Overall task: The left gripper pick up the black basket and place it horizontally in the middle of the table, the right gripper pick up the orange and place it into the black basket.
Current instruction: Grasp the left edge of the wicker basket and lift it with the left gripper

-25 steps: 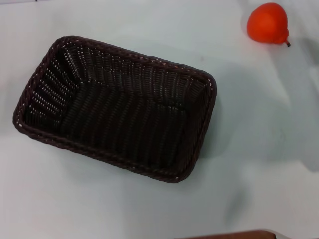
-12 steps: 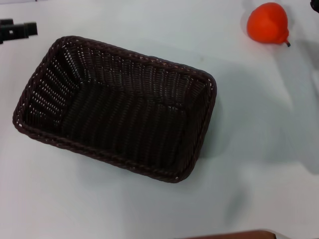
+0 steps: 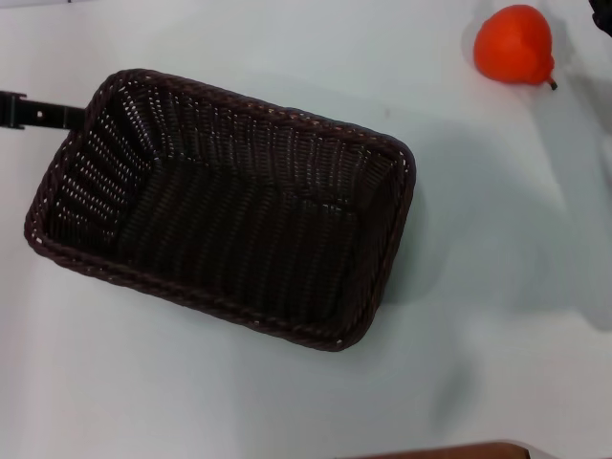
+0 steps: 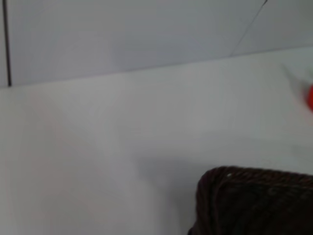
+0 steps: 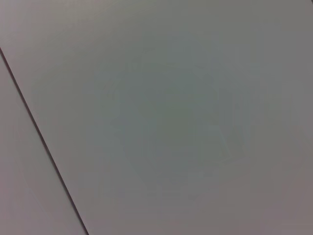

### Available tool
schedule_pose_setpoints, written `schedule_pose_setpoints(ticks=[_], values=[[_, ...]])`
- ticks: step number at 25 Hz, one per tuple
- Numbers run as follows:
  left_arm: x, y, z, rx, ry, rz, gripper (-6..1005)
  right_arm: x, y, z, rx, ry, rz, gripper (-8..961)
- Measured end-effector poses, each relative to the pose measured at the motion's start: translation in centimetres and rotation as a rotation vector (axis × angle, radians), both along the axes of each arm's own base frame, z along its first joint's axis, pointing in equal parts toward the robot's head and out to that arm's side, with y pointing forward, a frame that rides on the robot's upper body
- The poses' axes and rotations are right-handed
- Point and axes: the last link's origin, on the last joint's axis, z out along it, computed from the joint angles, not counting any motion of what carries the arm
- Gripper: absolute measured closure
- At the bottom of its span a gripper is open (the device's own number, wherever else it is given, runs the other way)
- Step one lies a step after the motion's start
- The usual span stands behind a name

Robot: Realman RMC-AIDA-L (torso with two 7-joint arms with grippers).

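Note:
The black basket [image 3: 225,206] lies at an angle on the table [image 3: 497,287], left of centre in the head view, and it holds nothing. My left gripper [image 3: 38,113] shows as a thin black bar whose tip reaches the basket's far left corner. The left wrist view shows that basket corner [image 4: 254,200] close up and a sliver of the orange [image 4: 310,98] at the edge. The orange [image 3: 514,45] sits on the table at the far right, apart from the basket. A dark sliver at the head view's far right corner looks like my right gripper [image 3: 604,17], just beyond the orange.
A brown edge [image 3: 449,451] shows along the near side of the table. The right wrist view shows only a plain pale surface crossed by a thin dark line [image 5: 44,142].
My left gripper came in from the left edge and moved right, until its tip reached the basket's far left corner. The basket and the orange have not moved.

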Motion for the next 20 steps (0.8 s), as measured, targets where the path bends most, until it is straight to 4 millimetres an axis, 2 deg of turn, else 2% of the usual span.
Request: schedule_pose_setpoints(ticks=[8, 20], values=[[-0.8, 0.8, -2.0, -0.043, 0.099, 0.075, 257, 0.1, 0.0, 0.1, 0.002, 0.0, -0.005, 73], [-1.0, 0.8, -5.0, -0.135, 0.165, 0.084, 344, 0.8, 0.0, 0.4, 0.014, 0.01, -0.045, 74]])
